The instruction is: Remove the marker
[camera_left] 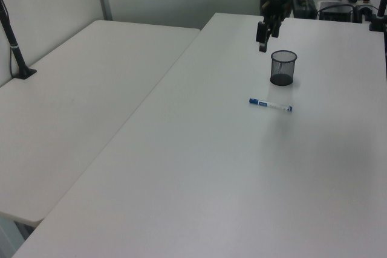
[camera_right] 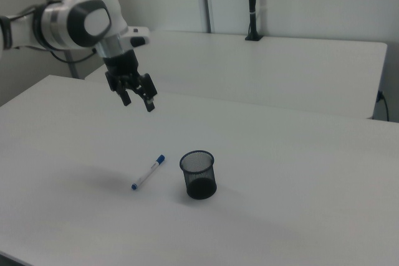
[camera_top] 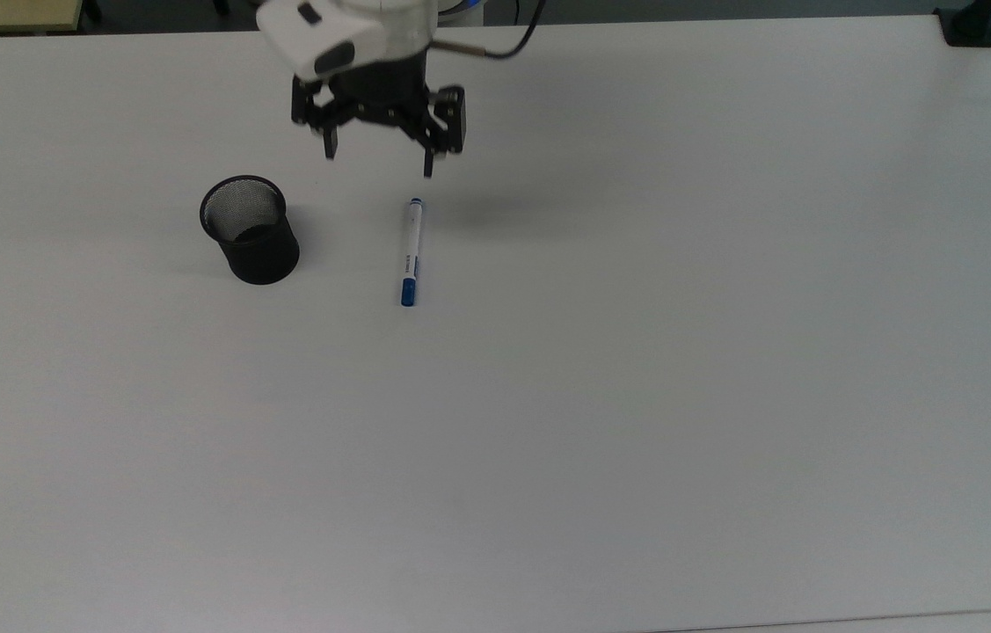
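Marker [camera_top: 409, 252] lies flat on the white table [camera_top: 724, 352], centre-left of the top view, beside the black mesh cup [camera_top: 250, 229] but not touching it. Gripper [camera_top: 379, 164] hangs above, near the top edge, fingers spread wide, holding nothing. Removal looks done to you; the next move calls only for clearing the arm away. Arm body is cut off at the frame edge; the marker's print is unreadable.

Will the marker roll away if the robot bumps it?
Probably, if bumped from the side: the marker is a slim round barrel lying flat on the smooth white table. It looks stiff and light, so a small nudge would likely move it.
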